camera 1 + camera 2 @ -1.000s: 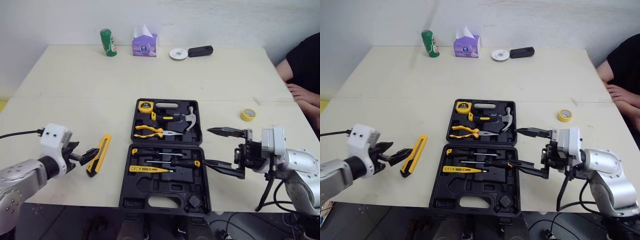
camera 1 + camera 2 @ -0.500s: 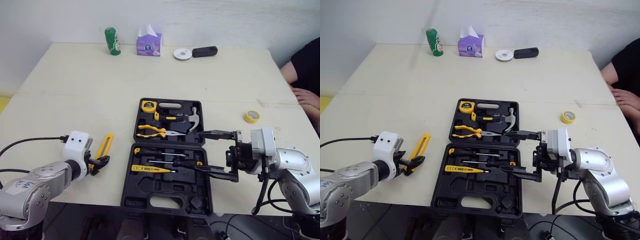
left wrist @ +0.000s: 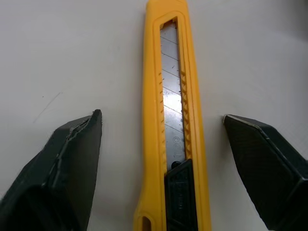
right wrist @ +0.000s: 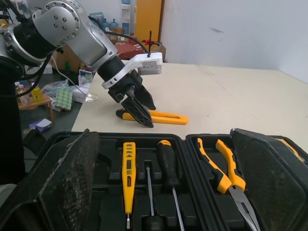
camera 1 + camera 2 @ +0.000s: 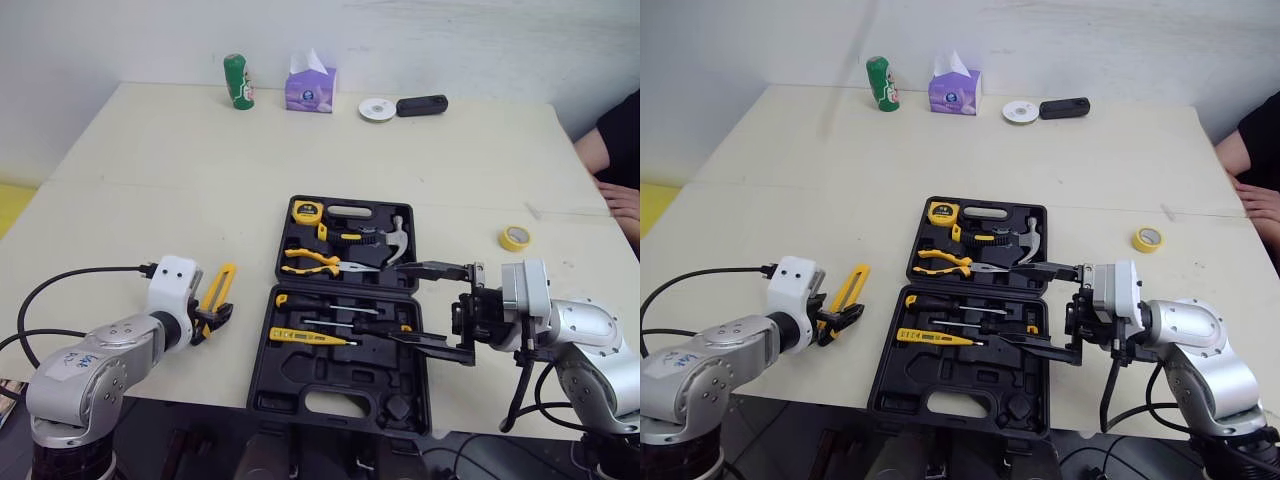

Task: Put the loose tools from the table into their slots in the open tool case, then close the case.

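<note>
A yellow utility knife point(image 5: 219, 289) lies on the table left of the open black tool case point(image 5: 300, 378). My left gripper point(image 5: 212, 317) is open at the knife's near end. In the left wrist view the knife point(image 3: 173, 120) lies between the two spread fingers point(image 3: 72, 159), apart from both. My right gripper point(image 5: 398, 302) is open, and its fingers reach over the case's right side, one above the lid half and one above the base half. The case holds a tape measure point(image 5: 306, 212), pliers point(image 5: 310, 262), a hammer point(image 5: 395, 235), screwdrivers point(image 5: 330, 305) and a yellow tester pen point(image 5: 305, 337).
A yellow tape roll point(image 5: 515, 238) lies right of the case. Along the far edge stand a green can point(image 5: 237, 81), a tissue box point(image 5: 310, 90), a white disc point(image 5: 376, 109) and a black device point(image 5: 422, 104). A person's arm point(image 5: 622, 195) rests at the right edge.
My left gripper has closed in on the knife's near end and now straddles it. My right gripper has moved left, over the case's right side. The camera has shifted.
</note>
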Tool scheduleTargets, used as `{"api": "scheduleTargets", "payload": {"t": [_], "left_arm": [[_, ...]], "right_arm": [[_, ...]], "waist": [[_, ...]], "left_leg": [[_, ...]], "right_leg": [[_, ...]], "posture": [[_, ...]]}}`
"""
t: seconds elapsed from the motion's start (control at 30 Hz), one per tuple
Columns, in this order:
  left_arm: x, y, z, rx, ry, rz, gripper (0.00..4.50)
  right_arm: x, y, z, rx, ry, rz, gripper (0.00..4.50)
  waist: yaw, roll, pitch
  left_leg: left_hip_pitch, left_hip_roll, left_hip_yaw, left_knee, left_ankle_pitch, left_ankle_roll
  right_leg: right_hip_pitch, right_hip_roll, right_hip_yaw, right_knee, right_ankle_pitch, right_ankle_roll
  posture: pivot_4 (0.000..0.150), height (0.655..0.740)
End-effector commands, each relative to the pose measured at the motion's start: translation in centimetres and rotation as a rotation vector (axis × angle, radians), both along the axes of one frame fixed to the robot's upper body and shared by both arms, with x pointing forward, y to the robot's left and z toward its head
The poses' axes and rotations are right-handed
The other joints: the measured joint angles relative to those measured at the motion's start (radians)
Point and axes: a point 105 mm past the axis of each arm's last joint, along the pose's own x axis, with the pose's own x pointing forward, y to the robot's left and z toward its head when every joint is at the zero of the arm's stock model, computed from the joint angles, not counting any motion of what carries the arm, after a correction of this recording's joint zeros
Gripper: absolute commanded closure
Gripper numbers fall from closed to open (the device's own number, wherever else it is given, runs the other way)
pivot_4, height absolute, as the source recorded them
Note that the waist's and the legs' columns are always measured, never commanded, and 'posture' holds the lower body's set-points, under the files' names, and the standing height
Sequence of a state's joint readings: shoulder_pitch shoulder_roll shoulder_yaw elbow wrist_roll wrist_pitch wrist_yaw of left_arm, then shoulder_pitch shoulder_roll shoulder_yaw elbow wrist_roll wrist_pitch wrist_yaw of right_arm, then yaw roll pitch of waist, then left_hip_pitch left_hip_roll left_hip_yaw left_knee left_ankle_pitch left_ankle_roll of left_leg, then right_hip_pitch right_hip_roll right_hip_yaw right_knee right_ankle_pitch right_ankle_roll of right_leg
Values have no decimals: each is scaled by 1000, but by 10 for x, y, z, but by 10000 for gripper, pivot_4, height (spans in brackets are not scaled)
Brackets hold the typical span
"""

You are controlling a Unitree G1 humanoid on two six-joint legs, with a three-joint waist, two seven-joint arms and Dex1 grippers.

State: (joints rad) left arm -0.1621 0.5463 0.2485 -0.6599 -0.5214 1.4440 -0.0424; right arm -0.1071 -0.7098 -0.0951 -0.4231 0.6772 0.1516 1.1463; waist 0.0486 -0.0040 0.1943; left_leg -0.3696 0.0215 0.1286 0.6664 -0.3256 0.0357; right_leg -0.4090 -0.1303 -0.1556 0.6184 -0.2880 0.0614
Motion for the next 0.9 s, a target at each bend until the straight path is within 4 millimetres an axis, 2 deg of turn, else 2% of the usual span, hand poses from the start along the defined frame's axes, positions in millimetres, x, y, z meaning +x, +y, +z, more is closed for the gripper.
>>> {"api": "scheduleTargets", "payload": {"t": [0.03,0.13,0.17,0.4,0.47,0.53,0.67,0.77,0.9], "left_arm": [[-11,2,-21,-1,105,12,19317],[-17,5,-27,-7,139,10,31860],[-18,9,-27,-3,140,21,32583],[-12,22,-21,26,87,46,32584],[-3,19,-7,14,-9,21,32584],[3,11,13,20,-126,-77,32584],[4,6,33,36,-236,-208,32584],[1,-4,51,53,-315,-383,32584],[-17,-42,75,23,-397,-822,32584]], "right_arm": [[-1,0,8,7,-58,-2,0],[-1,0,7,-1,-57,-1,0],[-1,0,7,-5,-56,0,0],[-1,-1,4,-16,-55,-2,0],[-1,-1,4,-19,-58,-2,0],[-1,-3,3,-24,-62,-6,0],[-4,-8,3,-21,-45,-15,0],[-9,-10,2,-32,-24,-11,0],[-16,-17,-6,-70,3,-22,0]], "waist": [[0,0,0],[-5,1,0],[-10,1,0],[-25,1,-1],[-24,1,-1],[-23,1,0],[-23,0,0],[-21,-1,1],[-21,-1,1]], "left_leg": [[0,0,0,0,0,0],[1,0,0,0,0,0],[1,0,0,0,0,0],[2,1,0,0,0,-1],[2,1,0,0,0,-1],[1,1,0,0,1,-1],[-1,1,0,0,0,-1],[-2,1,-1,-1,0,0],[-2,1,-2,0,-1,0]], "right_leg": [[0,0,0,0,0,0],[0,0,0,0,0,0],[0,0,0,0,0,0],[0,1,1,1,0,0],[0,1,1,1,0,0],[0,0,1,1,0,-1],[-1,0,0,0,0,-1],[-1,0,-1,-2,0,-1],[-1,0,-2,-3,0,-1]], "posture": [[1500,7400],[1500,7400],[1500,7400],[1500,7400],[1500,7400],[1500,7400],[1500,7400],[1500,7400],[1500,7400]]}}
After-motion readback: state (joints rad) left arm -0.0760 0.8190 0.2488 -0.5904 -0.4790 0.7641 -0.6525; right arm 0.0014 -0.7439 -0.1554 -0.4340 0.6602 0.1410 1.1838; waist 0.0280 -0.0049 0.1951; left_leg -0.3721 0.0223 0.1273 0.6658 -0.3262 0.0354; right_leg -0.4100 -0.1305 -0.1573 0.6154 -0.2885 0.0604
